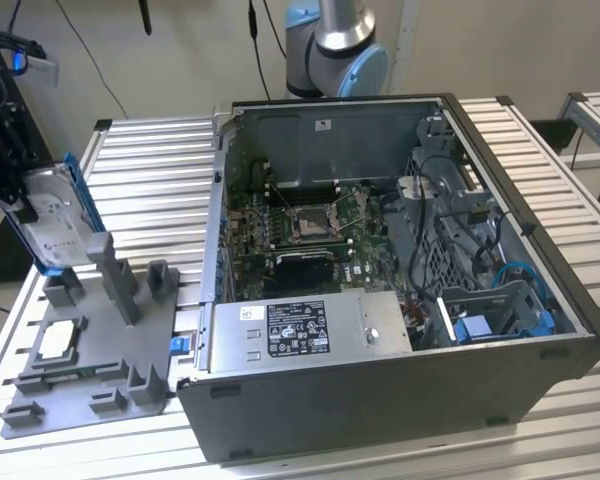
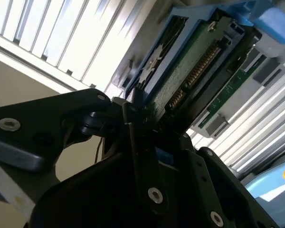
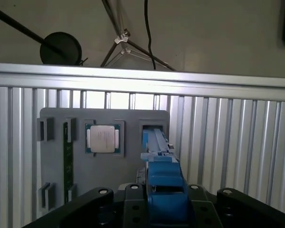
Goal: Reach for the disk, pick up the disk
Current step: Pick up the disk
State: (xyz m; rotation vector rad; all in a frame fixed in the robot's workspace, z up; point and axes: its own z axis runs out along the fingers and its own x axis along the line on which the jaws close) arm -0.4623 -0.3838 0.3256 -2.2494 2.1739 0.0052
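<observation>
disk (image 1: 52,215) upright at fixture (image 1: 110,385) | chip (image 1: 60,343) on fixture | case (image 1: 380,400) beside it (exterior view's right)

No legible text anywhere. PSU label (image 1: 295,328) and the label on the disk (image 1: 48,212) carry print, too small to read.

End effector (image 3: 166,203) clasps the disk (image 3: 165,175) edge-on — gray tray (image 3: 102,172) holds a silver chip (image 3: 103,138)

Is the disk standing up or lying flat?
Standing on its edge, slightly tilted. In the exterior view the disk faces sideways above the grey tray; in the first wrist view the gripper clamps its blue frame.
</observation>
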